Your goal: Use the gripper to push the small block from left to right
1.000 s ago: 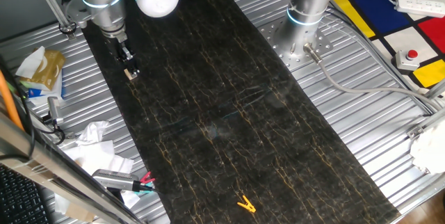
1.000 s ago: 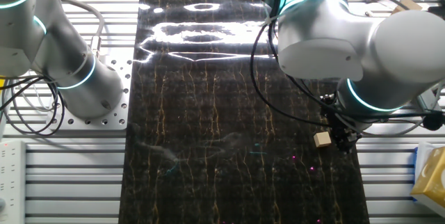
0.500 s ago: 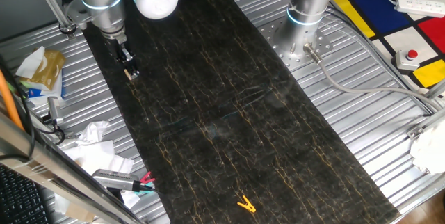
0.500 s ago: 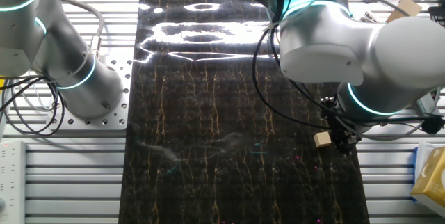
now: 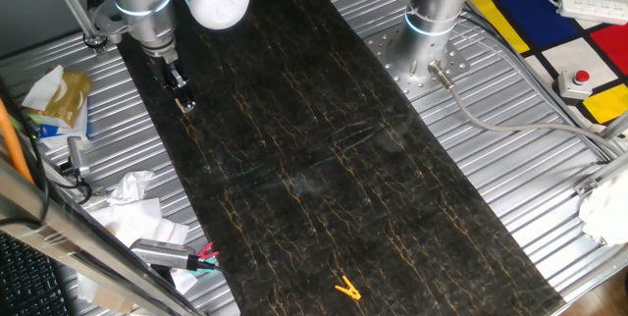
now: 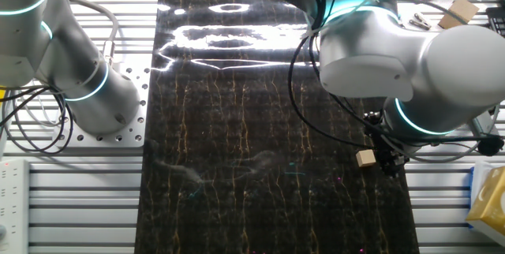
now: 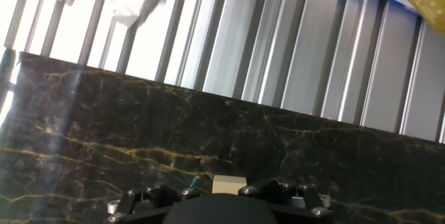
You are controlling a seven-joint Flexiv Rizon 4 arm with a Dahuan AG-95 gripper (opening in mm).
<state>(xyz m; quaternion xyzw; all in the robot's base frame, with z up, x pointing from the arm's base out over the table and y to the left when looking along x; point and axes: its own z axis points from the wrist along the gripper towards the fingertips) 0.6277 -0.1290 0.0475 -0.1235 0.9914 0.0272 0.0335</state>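
One small light tan wooden cube (image 5: pixel 183 106) lies on the dark marble-patterned mat (image 5: pixel 324 159) that covers the ribbed metal tabletop (image 5: pixel 510 179), near the mat's edge. Being a cube, it shows no long axis; in the other fixed view its faces sit slightly askew to the mat's edge. One small black two-fingered tool (image 5: pixel 177 82) at the tip of the silver-white arm stands just beside the cube, in contact or nearly so. In the hand view the cube sits right at the tool's front edge. Whether the fingers are parted or together cannot be told. One yellow clothespin-like clip (image 5: pixel 346 288) lies well apart. A second silver arm's base column (image 5: pixel 433 7) stands beside the mat.
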